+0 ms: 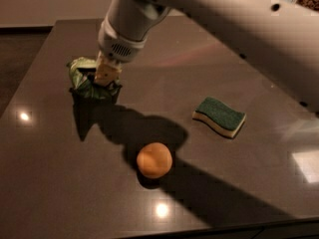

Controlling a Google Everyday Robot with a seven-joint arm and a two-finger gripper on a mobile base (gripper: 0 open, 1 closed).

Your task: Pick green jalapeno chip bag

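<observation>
A big dark table [239, 203] is seen, with a white arm [224, 14] stretched over it. A green and yellow sponge [219, 116] is laid to the right of the orange ball [154, 160], a bit further back. The green chip bag [84, 83] is found back and left of the ball. It is pinched at the top by the gripper [107, 73], which is closed on it.

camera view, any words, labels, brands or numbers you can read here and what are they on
None can be read.
green jalapeno chip bag: held in the claw at the far left of the table; its print is too blurred to read.
sponge, orange ball, arm: no text seen.
</observation>
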